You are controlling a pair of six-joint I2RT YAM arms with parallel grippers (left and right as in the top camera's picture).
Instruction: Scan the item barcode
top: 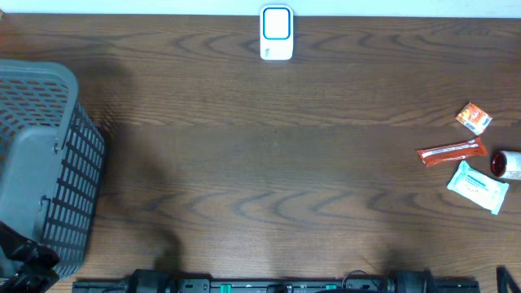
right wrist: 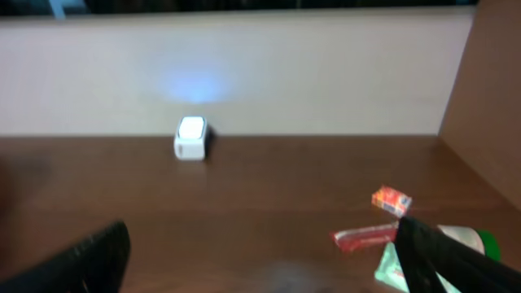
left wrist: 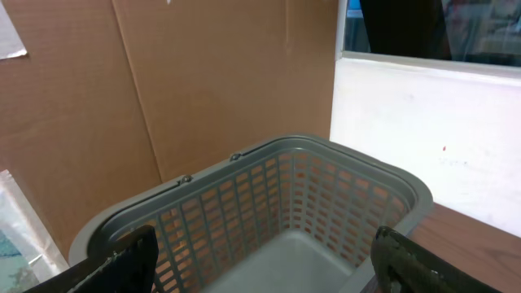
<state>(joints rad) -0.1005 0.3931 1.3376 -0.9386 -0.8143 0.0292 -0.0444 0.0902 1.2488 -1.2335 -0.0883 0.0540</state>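
The white barcode scanner with a blue-edged face (top: 276,32) stands at the table's far edge, centre; the right wrist view shows this scanner (right wrist: 190,137) far ahead. Items lie at the right: a small orange box (top: 473,118), a long red packet (top: 450,152), a white-green wipes pack (top: 478,187) and a green-capped container (top: 507,163). My right gripper (right wrist: 264,260) is open and empty, high over the table, short of the red packet (right wrist: 364,237) and orange box (right wrist: 391,199). My left gripper (left wrist: 260,268) hangs open and empty over the grey basket's near side.
A grey plastic mesh basket (top: 73,187) fills the left edge of the table; its rim (left wrist: 326,150) and empty floor show in the left wrist view. Cardboard panels and a white wall stand behind it. The arms' bases run along the front edge.
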